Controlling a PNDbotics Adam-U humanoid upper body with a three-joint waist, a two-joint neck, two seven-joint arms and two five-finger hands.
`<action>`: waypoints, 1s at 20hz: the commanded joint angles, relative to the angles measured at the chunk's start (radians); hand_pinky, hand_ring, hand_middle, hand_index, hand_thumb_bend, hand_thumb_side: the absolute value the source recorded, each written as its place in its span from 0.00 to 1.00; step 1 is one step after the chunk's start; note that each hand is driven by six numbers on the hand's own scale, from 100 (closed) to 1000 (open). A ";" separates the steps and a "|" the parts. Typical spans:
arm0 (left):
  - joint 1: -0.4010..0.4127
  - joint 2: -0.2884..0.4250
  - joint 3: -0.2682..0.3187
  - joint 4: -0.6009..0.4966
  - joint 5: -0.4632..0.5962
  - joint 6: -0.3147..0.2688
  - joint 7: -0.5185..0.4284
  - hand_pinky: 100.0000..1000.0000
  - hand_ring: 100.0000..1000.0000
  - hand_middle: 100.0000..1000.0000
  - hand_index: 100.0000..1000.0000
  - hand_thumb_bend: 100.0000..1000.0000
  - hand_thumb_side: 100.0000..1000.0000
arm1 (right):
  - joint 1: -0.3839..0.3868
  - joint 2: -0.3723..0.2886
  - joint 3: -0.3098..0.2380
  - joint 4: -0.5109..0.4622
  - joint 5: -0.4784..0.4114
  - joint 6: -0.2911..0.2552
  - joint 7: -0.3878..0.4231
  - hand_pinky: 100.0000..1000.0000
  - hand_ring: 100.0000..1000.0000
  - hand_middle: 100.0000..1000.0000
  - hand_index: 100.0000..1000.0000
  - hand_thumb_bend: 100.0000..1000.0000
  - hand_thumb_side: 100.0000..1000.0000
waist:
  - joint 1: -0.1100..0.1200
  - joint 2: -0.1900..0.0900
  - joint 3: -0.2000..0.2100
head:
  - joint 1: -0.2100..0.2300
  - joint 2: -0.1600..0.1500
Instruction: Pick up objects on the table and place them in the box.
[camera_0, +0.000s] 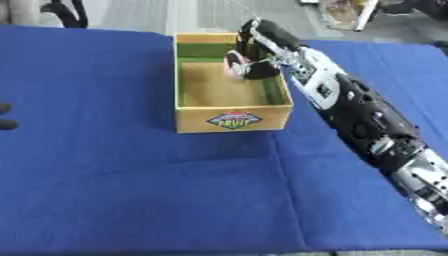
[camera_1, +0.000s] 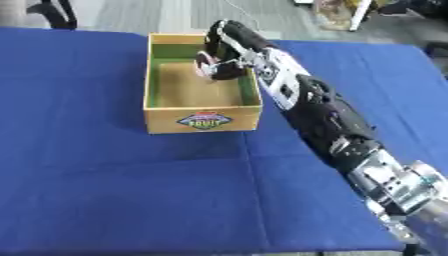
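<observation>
a small pink object (camera_0: 234, 65) is held in the curled fingers of the right hand (camera_0: 254, 62) over the box (camera_0: 231, 118); if released near the wall, it could be tipped out onto the desk (camera_0: 131, 185).

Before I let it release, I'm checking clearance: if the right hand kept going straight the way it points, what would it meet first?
Probably a box wall: the right hand, curled round a pink object, points sideways across the box; depth is unclear.
</observation>
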 joint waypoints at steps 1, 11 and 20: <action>-0.016 0.006 -0.001 -0.021 -0.001 -0.002 -0.005 0.65 0.72 0.54 0.69 0.22 0.50 | -0.016 0.002 0.003 0.026 0.071 -0.030 0.021 0.40 0.63 0.46 0.60 0.00 0.26 | 0.007 -0.012 0.002 | -0.005 -0.009; -0.013 0.006 0.001 -0.020 -0.002 -0.001 -0.002 0.66 0.72 0.54 0.69 0.23 0.50 | -0.009 -0.004 -0.007 -0.004 0.105 -0.077 0.079 0.51 0.75 0.64 0.77 0.02 0.27 | 0.007 -0.016 -0.014 | 0.004 -0.007; -0.002 0.011 0.008 -0.015 -0.004 -0.001 0.005 0.65 0.72 0.53 0.69 0.23 0.50 | 0.008 -0.086 -0.030 -0.183 -0.077 -0.026 0.081 0.51 0.76 0.62 0.76 0.00 0.15 | 0.005 -0.029 -0.049 | 0.029 0.001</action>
